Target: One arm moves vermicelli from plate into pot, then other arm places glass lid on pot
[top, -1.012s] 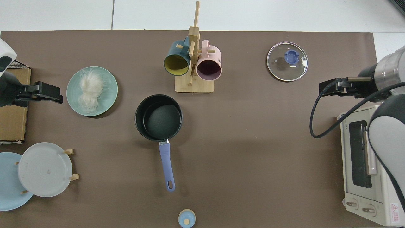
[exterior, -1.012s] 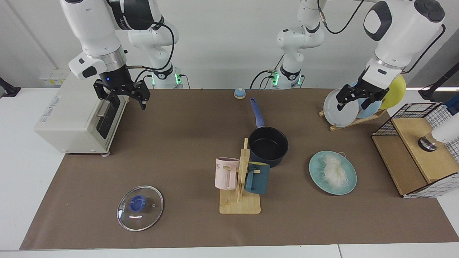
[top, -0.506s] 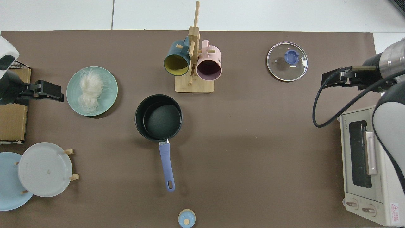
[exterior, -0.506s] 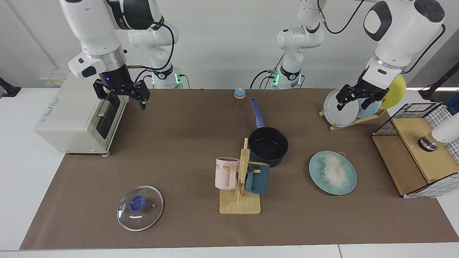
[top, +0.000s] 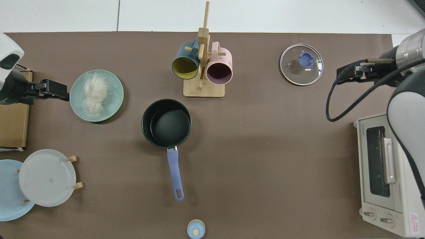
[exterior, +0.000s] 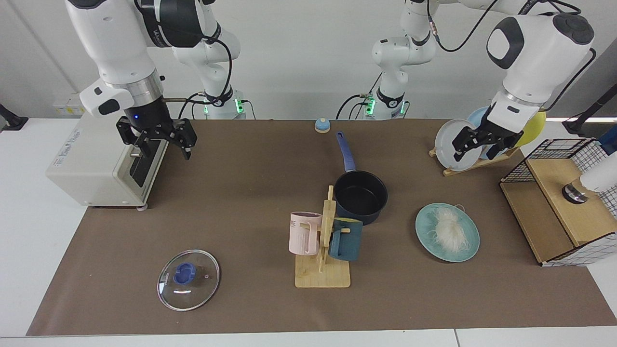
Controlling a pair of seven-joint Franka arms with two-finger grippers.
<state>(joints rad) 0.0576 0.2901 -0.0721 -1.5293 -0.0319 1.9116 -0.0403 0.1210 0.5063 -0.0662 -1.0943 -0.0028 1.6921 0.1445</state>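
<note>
**Two arms are moving quickly nearer while the noodles are waiting on the plate**

The vermicelli is lying in a white heap on the teal plate, which is sitting on the brown mat; the pot is standing near the middle of the mat with nothing inside, its blue handle pointing toward the arms' bases; the glass lid is lying flat on the mat, well apart from the pot.

There is small writing on the side of the toaster oven and on the pink mug, but it is too small to read; a red sticker is showing on the oven in the top view, also too small to read.

The left gripper is hanging in the air in front of the plate rack, with its fingers spread apart and nothing between them; since a second ago it has come down a bit, and in the top view it has slid closer to the teal plate's rim.

The right gripper is hanging in front of the toaster oven, fingers apart and holding nothing; it has moved lower and toward the oven in the facing view, and in the top view it has moved closer to level with the glass lid.

The noodles, plate, pot and lid are all staying where they were.
</note>
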